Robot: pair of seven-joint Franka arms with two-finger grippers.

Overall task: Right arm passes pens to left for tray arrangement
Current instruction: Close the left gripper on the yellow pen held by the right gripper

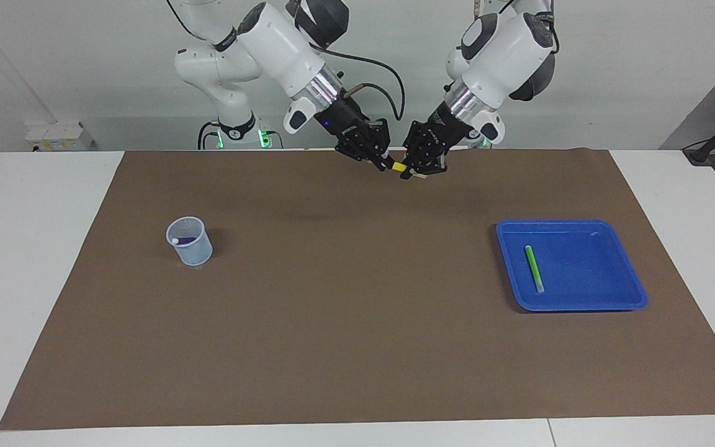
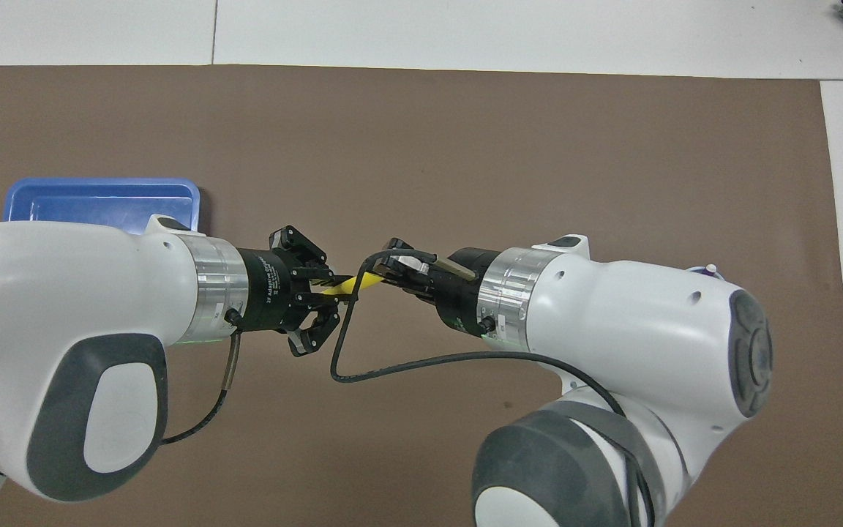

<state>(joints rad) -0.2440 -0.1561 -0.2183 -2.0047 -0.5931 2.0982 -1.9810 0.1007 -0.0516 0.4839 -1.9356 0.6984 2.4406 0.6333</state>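
Above the surface's robot-side edge, mid-handover: yellow pen [image 1: 399, 167] clamped between right gripper [image 1: 383, 162] and left gripper [image 1: 412, 173] fingers. Next, probably right release, then carry to tray [image 1: 621, 264].

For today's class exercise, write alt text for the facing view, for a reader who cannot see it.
Above the brown mat, the right gripper and left gripper both hold a yellow pen. A green pen lies in the blue tray; a mesh cup holds a purple pen.

White table [image 1: 35, 261] under brown mat [image 1: 345, 323]; on mat, blue tray [image 1: 634, 292]; mesh cup [image 1: 191, 245]
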